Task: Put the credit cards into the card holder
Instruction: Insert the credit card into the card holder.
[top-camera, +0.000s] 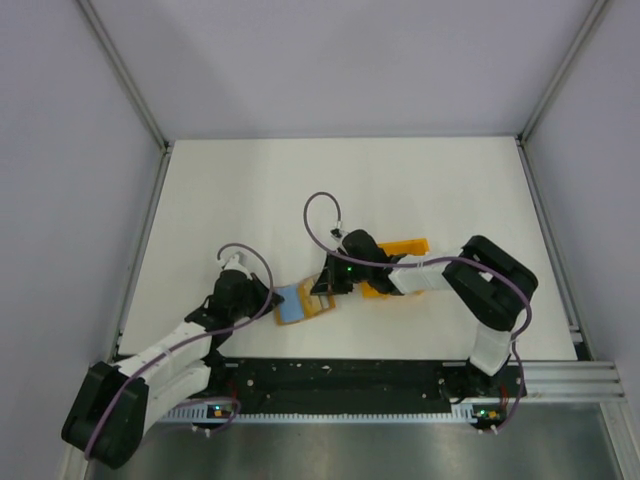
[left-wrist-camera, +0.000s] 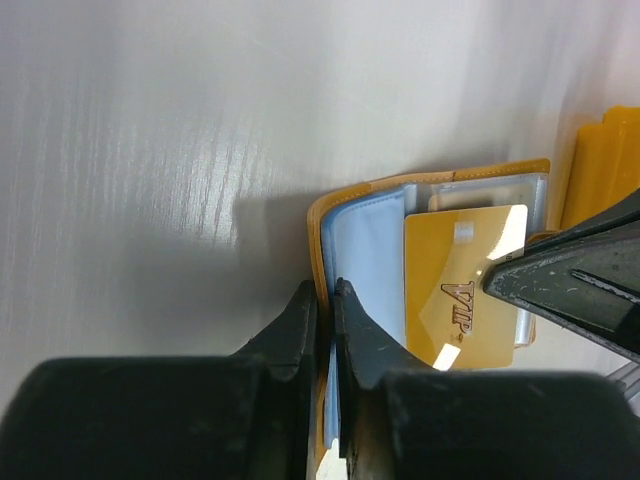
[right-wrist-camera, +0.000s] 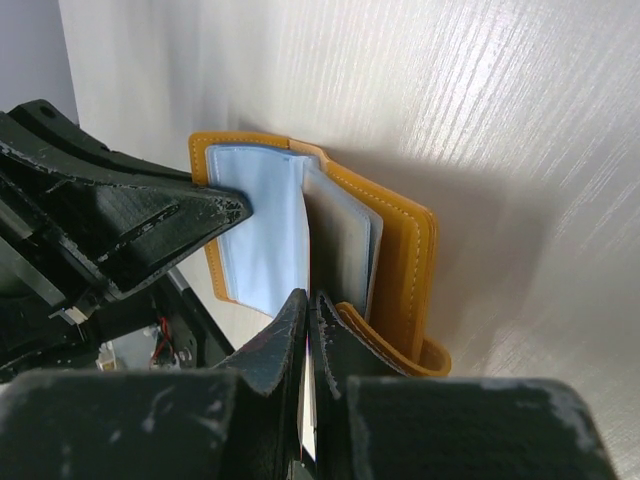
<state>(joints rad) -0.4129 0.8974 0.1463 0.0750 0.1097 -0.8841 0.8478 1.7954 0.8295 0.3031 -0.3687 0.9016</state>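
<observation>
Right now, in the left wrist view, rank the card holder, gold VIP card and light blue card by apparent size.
1. card holder, largest.
2. gold VIP card.
3. light blue card, but unsure: the gold card and the left gripper hide part of it, so it may match the gold one.

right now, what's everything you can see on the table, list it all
table: one, white, under everything
card holder: one, orange, open, between the two grippers
light blue card: one, lying in the open holder
gold card: one, marked VIP, beside the blue one in the holder
grey leaf: one, next to the blue; card or sleeve unclear
orange object: one, behind the right arm, partly hidden
left gripper: one, black, jaws pinching the holder's edge
right gripper: one, black, jaws shut, a thin pale edge between them
</observation>
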